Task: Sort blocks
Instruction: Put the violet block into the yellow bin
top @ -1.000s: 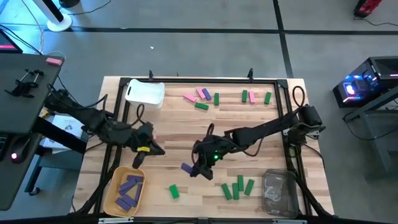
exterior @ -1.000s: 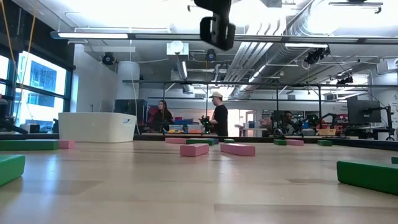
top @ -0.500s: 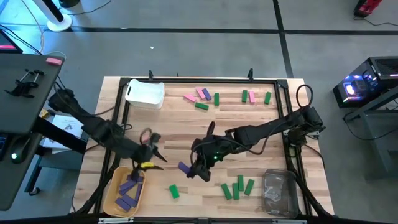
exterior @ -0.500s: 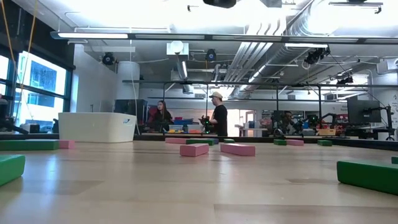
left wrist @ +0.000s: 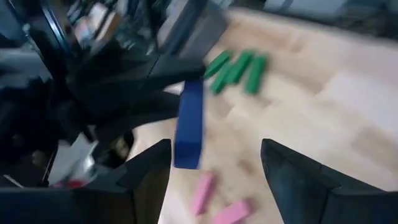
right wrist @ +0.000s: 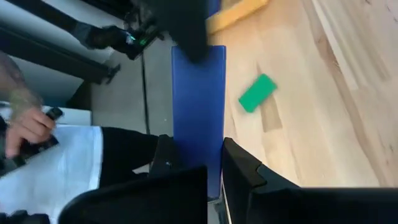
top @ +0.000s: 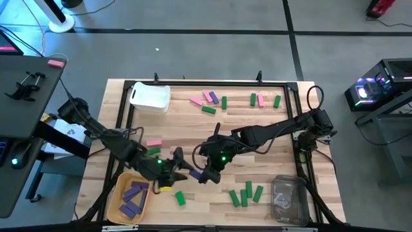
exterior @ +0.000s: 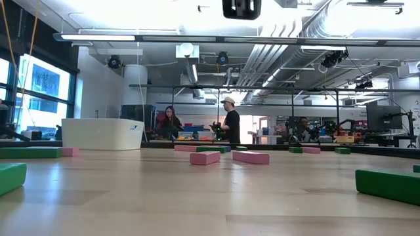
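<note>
My right gripper [top: 205, 173] is shut on a purple block [right wrist: 199, 106] above the table's middle, near its front. My left gripper [top: 175, 169] stands open just left of it. In the left wrist view the same block [left wrist: 189, 124] sticks out toward my open fingers [left wrist: 149, 180], its free end level with their tips, apart from both. A pink block [top: 153, 143] lies flat on the table behind my left arm. Several purple blocks lie in the yellow bin [top: 117, 201]. My right gripper pinches the purple block's two long sides at one end [right wrist: 198, 163] between its two fingers [right wrist: 239, 163]. The fingers lie along the block, which juts out past their tips toward the table's left. It is lifted clear of the table.
A white bin [top: 150, 96] stands at the far left and a clear bin [top: 288, 198] at the near right. Green blocks [top: 246, 194] lie beside the clear bin, and one green block [top: 179, 198] is near the yellow bin. Pink, purple and green blocks [top: 209, 100] lie along the far edge. A person's hand [right wrist: 25, 124] shows beyond the table.
My left gripper has gone toward the table's right and near edges, up to my right gripper, and has opened. A pink block now lies bare on the table where my left gripper stood a second ago.
</note>
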You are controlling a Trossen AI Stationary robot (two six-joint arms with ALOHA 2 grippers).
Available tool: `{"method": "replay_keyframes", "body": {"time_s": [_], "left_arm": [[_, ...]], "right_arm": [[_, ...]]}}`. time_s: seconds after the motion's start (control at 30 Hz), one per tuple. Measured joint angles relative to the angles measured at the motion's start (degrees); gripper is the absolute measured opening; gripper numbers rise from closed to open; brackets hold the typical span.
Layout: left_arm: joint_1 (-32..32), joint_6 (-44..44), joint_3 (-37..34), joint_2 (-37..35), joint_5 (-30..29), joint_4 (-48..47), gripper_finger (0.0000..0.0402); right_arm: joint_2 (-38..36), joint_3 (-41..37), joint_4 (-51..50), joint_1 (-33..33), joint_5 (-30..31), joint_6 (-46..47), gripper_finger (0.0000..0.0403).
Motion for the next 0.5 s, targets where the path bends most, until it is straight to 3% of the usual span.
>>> {"method": "replay_keyframes", "body": {"time_s": [0.13, 0.5], "left_arm": [[0.35, 0.20, -0.01, 2.93, -7.05, 3.95, 0.0237], [-0.89, 3.60, 0.00, 5.81, -5.61, 9.53, 0.0221]], "right_arm": [[-0.01, 0.02, -1.30, -0.01, 0.43, 1.24, 0.0000], [0.00, 0.02, -0.90, 0.01, 1.01, 2.53, 0.0000]]}}
